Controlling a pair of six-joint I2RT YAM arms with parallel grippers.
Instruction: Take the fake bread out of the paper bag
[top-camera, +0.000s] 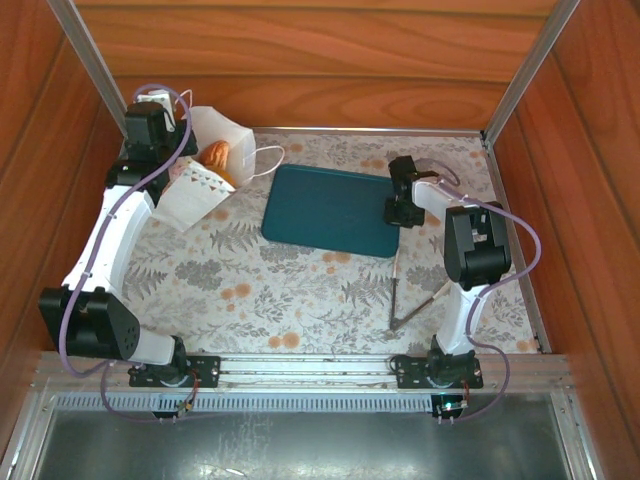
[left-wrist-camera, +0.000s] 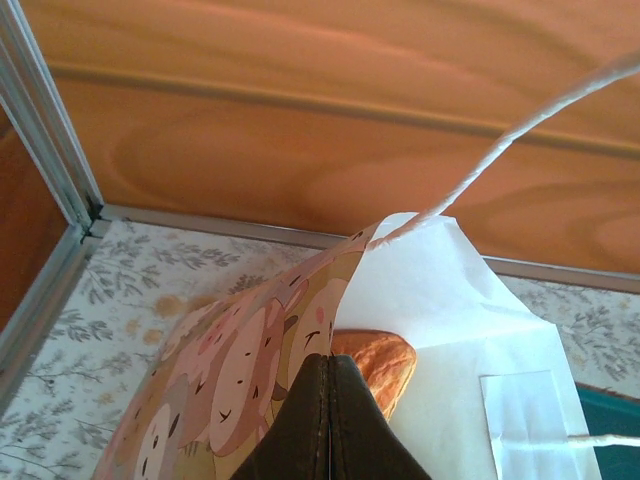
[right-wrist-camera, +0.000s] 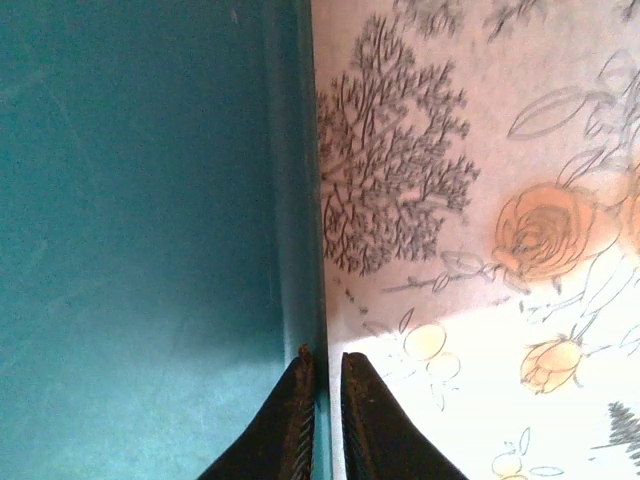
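floral counter (top-camera: 300, 290) boxed in by wooden walls (top-camera: 350, 60). upper left, the paper bag (top-camera: 197, 190) leans, its long axis lower-left to upper-right, the mouth showing fake bread (top-camera: 216, 155). left claw (left-wrist-camera: 328, 362) pressed together at its rim; right claw (right-wrist-camera: 326, 360) slightly open at the teal tray (top-camera: 320, 210) edge.

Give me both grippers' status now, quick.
Left gripper: closed, pinching the rim of the paper bag.
Right gripper: slightly open at the edge of the teal tray.
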